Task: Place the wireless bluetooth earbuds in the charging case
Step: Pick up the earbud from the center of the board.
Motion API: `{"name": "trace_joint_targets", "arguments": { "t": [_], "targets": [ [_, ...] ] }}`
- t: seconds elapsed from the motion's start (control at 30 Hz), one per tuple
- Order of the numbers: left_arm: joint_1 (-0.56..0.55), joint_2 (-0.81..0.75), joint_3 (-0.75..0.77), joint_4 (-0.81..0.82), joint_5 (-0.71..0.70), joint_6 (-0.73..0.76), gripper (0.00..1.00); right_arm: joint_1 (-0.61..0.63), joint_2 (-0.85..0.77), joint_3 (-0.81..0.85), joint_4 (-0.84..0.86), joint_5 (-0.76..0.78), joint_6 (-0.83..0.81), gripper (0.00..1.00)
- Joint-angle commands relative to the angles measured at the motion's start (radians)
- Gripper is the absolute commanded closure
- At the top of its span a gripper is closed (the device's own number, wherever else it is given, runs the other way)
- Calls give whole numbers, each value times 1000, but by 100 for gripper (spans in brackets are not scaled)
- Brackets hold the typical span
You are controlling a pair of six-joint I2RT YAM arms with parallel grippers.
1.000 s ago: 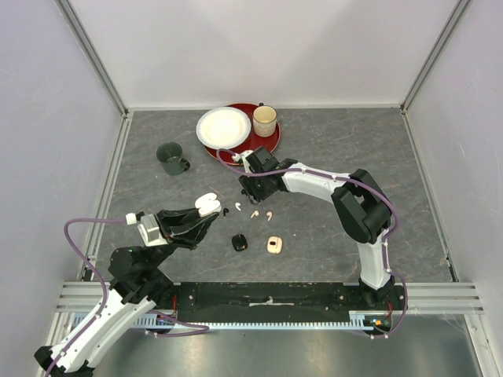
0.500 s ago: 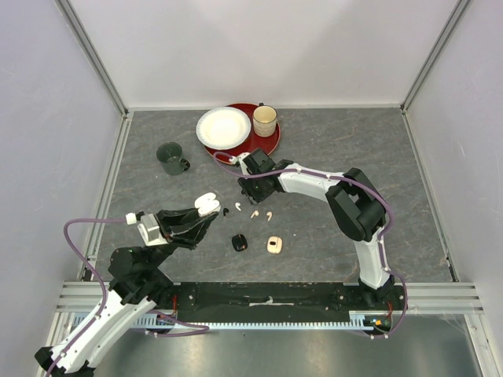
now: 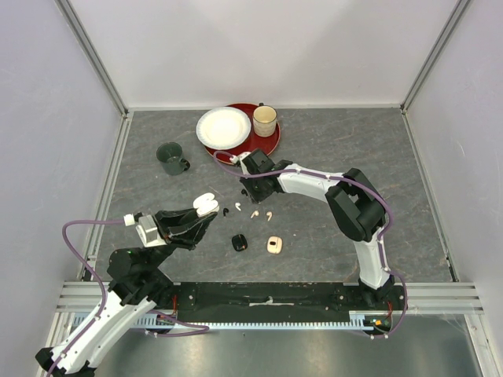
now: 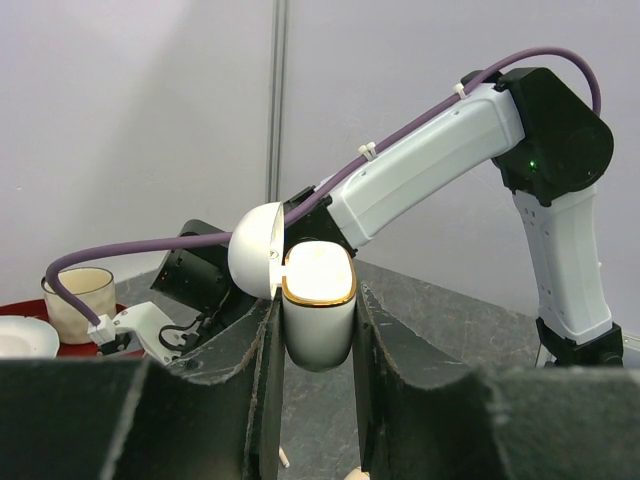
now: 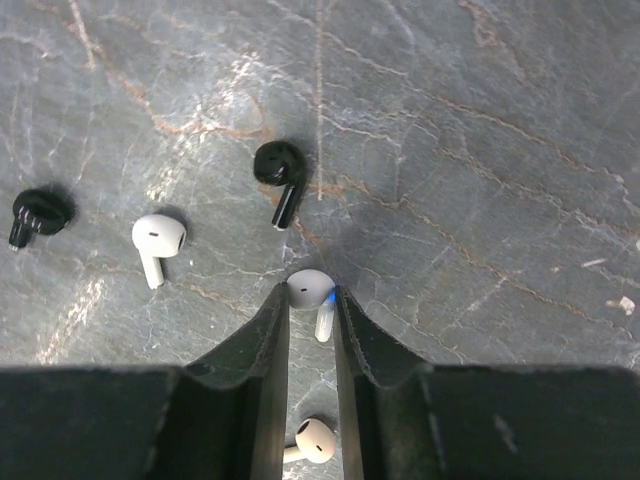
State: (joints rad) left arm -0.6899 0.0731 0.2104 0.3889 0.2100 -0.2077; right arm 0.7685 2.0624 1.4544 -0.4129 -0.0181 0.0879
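Right wrist: right gripper point(image 5: 311, 293) pinches white blue-lit earbud point(image 5: 305, 285); left gripper point(image 4: 316, 300) clamps open case point(image 4: 318, 335).

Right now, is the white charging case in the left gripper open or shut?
Open: the white charging case has its lid hinged back beside the gold-rimmed base.

White-and-black twin arms, trailing purple cables

The left arm point(image 3: 118, 302) and right arm point(image 3: 314, 182) are built of glossy white shell links joined by rounded black joint housings. A purple cable point(image 3: 78, 228) runs along each, held by white ties. A tiny green light point(image 4: 531, 163) glows on one black housing. The left end effector point(image 4: 315, 300) and right end effector point(image 5: 310, 295) have dark, matte, rough-textured fingers point(image 5: 240, 400).
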Motion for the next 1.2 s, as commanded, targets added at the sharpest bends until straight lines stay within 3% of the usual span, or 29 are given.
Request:
{"name": "trace_joint_targets", "arguments": {
  "t": [0.0, 0.23, 0.4, 0.5, 0.7, 1.17],
  "targets": [
    [-2, -12, 15, -12, -29, -2, 98, 2, 5, 1, -12, 107, 113, 78],
    [-2, -12, 11, -15, -27, -4, 98, 2, -56, -69, -55, 334, 393, 77],
    [-2, -13, 9, -15, -27, -9, 98, 0, -47, -91, -61, 347, 490, 76],
    [-2, -16, 11, -18, -26, -9, 98, 2, -38, -91, -66, 336, 507, 70],
    [0, -18, 9, -21, -29, -10, 98, 0, -50, -80, -66, 345, 460, 57],
    [-2, -27, 14, -35, -29, -13, 98, -1, -30, -32, -26, 199, 147, 56]
  ]
}}
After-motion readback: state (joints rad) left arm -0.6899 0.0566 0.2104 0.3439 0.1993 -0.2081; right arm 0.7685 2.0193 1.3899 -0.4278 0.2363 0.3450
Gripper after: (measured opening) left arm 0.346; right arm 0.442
